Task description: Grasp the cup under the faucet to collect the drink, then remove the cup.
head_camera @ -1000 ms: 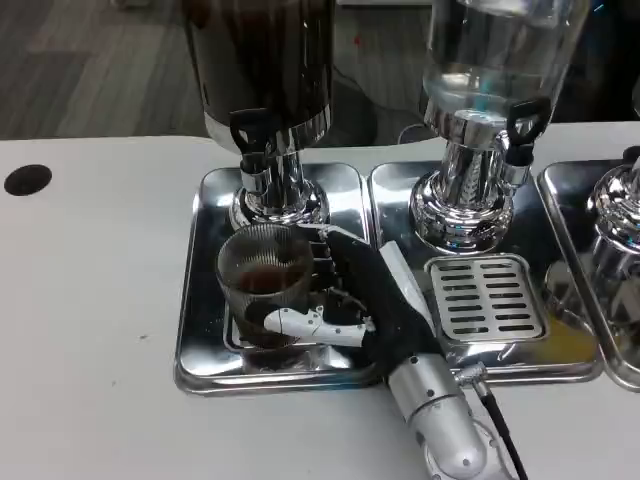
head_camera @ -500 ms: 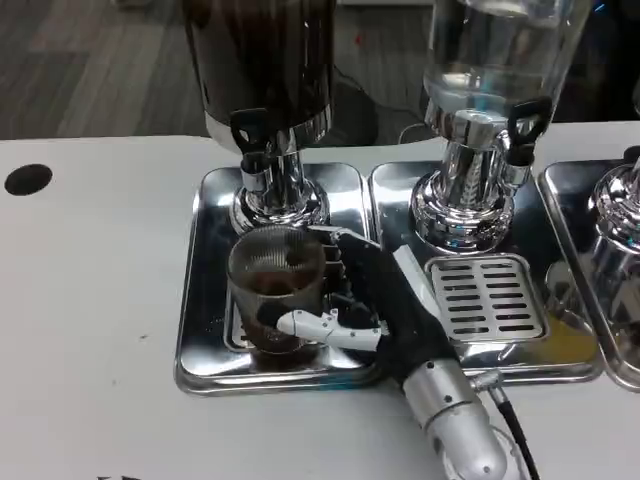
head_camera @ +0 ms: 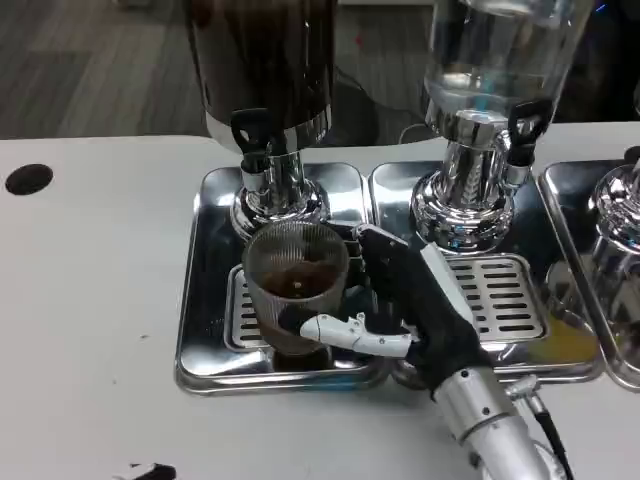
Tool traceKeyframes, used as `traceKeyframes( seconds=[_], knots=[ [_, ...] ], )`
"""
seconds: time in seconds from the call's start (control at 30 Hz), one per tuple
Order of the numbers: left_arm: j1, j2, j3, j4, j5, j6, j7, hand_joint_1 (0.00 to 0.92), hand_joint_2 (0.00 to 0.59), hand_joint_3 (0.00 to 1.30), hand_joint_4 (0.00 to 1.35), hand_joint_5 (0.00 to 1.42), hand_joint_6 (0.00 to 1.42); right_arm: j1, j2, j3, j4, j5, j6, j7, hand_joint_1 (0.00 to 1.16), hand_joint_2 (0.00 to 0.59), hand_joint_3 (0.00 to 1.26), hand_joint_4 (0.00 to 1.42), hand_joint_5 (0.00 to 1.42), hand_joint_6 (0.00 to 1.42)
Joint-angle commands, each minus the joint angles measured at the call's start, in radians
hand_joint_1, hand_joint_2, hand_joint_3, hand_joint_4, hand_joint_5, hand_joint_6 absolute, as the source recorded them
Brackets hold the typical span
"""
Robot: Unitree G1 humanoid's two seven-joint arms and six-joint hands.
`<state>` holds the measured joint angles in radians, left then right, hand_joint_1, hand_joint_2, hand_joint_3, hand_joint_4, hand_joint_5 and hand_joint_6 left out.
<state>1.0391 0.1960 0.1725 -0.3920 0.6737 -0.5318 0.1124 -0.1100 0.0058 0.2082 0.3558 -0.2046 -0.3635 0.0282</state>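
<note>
One hand in play: right hand (head_camera: 405,305) grasping the ribbed cup (head_camera: 296,285), brown drink inside. Cup sits over the left tray (head_camera: 205,330), just in front of the dark dispenser's faucet (head_camera: 253,140), beside the drip grate (head_camera: 487,297).

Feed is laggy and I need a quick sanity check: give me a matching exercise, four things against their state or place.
1. cup
2. right hand
3. dark dispenser
4. clear dispenser

a. above the middle tray
b. holds some brown drink
c. grips the cup
d. faucet above the left tray

Pairs: 1-b, 2-c, 3-d, 4-a
</note>
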Motion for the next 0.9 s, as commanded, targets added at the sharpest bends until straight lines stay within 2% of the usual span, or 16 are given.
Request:
traceKeyframes(
  seconds=[0.03,0.37,0.9],
  knots=[
    [-0.022,0.01,-0.025,-0.006,0.015,0.028,-0.013,0.0,0.097,0.34,0.24,0.4,0.76,0.046,-0.036,-0.015,-0.094,0.025,-0.018,0.027,0.81,0.073,0.43,0.45,0.45,0.43],
    [-0.063,0.024,-0.083,-0.001,0.045,0.092,-0.015,0.0,0.097,0.34,0.24,0.4,0.76,0.162,-0.111,-0.051,-0.167,0.088,-0.05,0.099,0.81,0.072,0.43,0.45,0.45,0.43],
    [-0.104,0.046,-0.138,-0.008,0.067,0.177,-0.023,0.0,0.099,0.34,0.24,0.41,0.79,0.246,-0.148,-0.087,-0.197,0.163,-0.115,0.176,0.81,0.072,0.43,0.45,0.45,0.43]
  ],
)
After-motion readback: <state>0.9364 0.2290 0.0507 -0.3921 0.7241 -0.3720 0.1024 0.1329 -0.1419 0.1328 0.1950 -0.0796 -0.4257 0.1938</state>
